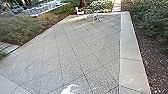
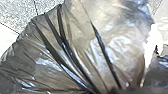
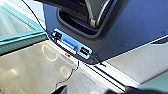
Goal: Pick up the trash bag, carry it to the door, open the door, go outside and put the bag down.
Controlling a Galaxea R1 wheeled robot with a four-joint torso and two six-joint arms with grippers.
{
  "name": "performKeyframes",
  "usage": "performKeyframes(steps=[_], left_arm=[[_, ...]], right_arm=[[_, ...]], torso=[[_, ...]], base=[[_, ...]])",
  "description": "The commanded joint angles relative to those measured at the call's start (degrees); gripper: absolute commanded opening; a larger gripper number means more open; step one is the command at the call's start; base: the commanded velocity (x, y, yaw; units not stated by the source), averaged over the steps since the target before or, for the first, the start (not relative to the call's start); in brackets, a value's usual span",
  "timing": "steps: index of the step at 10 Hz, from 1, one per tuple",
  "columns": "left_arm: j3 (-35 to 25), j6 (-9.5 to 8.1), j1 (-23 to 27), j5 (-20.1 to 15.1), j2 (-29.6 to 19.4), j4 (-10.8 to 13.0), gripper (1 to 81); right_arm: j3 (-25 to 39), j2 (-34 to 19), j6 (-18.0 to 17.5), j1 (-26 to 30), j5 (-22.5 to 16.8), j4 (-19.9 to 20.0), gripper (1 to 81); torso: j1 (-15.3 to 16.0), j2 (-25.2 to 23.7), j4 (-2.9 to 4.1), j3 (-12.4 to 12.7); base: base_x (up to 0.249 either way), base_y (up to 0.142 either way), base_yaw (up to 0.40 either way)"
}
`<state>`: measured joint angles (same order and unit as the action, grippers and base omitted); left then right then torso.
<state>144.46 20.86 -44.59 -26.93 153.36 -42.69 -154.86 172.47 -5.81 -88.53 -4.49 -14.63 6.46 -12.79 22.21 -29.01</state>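
Trash bag [image 2: 75, 37]: it is nearest to my left wrist camera, dark and shiny, with its long folds running together towards my claw. I think it is held by this gathered part so that the mouth is closed and the weight pulls downward. Whether its bottom touches the ground, I cannot tell.
Paved yard [image 1: 75, 47]: it spreads in front of me, with seams crossing in diagonal. I judge that I am outside, so the door part seems done and the carrying is the step in hand.
Shrubs [image 1: 152, 17]: they grow along the right side, in a bed apart from the paving, probably so that nobody walks on them.
Pale stone border [image 1: 130, 50]: it runs between the yard and this bed, I suppose to hold the soil away from the slabs.
Stepping stones [image 1: 6, 47]: they lie at the left edge, perhaps to give the feet a way through the plants.
White chair [image 1: 80, 11]: it stands at the far edge, maybe so that a person can sit near the greenery.
White patch [image 1: 70, 89]: it is at the bottom of my head view; what it is, I cannot tell.
Left claw [image 2: 110, 91]: clamped on the gathered bag, as I judge from the tight folds.
Right claw: whether it is apart or together, I cannot tell.
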Motion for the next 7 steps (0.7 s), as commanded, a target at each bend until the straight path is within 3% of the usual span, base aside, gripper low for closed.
performKeyframes(steps=[1,7], left_arm=[[5.8,-0.12,10.3,-9.8,-3.1,-1.5,1.0],[7.7,-0.03,15.5,-14.6,-3.9,-2.5,1.0]], right_arm=[[0.4,1.6,0.1,-0.5,-4.5,-0.2,81.1],[0.4,1.4,0.1,-0.6,-4.4,-0.7,81.1]], torso=[[0.0,0.0,0.00,0.0],[0.0,0.0,0.00,0.0]], base=[[0.000,0.000,0.000],[0.000,0.000,0.000]])
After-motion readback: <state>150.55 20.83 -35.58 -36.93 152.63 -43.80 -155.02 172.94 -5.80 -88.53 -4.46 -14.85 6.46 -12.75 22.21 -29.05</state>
